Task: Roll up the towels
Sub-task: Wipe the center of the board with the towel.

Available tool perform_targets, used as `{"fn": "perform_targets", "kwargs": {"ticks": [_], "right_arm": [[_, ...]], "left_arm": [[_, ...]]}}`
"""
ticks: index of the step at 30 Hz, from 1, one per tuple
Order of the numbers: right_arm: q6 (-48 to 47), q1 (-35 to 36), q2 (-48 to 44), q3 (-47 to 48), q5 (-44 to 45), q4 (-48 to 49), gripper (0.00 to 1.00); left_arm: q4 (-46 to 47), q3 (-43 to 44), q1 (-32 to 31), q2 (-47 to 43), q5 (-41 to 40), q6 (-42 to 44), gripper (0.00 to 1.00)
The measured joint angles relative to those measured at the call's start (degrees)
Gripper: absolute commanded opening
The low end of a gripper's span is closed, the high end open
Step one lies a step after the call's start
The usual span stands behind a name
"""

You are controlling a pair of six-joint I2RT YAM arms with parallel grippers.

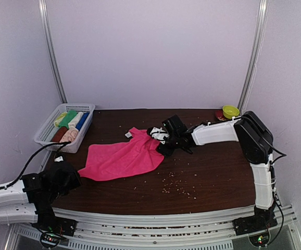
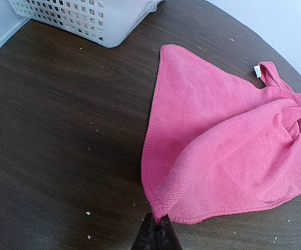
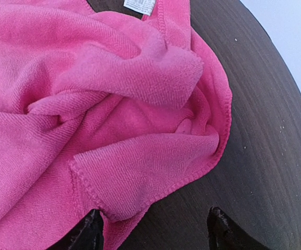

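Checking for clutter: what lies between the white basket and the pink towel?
Only bare dark tabletop lies between the basket and the pink towel, clearest in the left wrist view.

top view high from the near side, wrist views close (and low), all share pink towel (image 1: 122, 159)

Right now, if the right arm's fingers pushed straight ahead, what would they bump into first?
The pink towel. Its bunched edge lies just ahead of the open right fingers, and may be touching one of them, though depth is hard to judge.
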Motion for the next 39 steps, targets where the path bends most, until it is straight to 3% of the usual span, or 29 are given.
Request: {"fn": "perform_targets", "kwargs": {"ticks": [14, 17, 23, 24, 31, 39], "right_arm": [[-1.0, 1.9, 1.9, 0.0, 3.3, 1.5, 0.67], [-1.1, 2.1, 2.3, 0.0, 4.4, 2.2, 0.52], [-1.8, 2.6, 3.5, 0.0, 6.4, 3.3, 0.03], [-2.4, 2.6, 3.5, 0.0, 6.7, 3.3, 0.00], [-4.9, 2.3, 1.9, -1.5, 8.2, 3.0, 0.00], [-9.0, -1.5, -9.1, -3.1, 8.3, -1.6, 0.00]], "left_arm": [[1.3, -1.2, 0.0, 0.2, 0.2, -0.1, 0.00], [1.4, -1.2, 0.0, 0.3, 0.2, -0.2, 0.00], [2.3, -1.5, 0.0, 0.3, 0.3, -0.2, 0.00], [2.4, -1.5, 0.0, 0.3, 0.4, -0.2, 0.00], [2.4, -1.5, 0.0, 0.1, 0.3, -0.2, 0.00], [-0.5, 4.4, 0.0, -0.2, -1.7, 1.7, 0.00]]}}
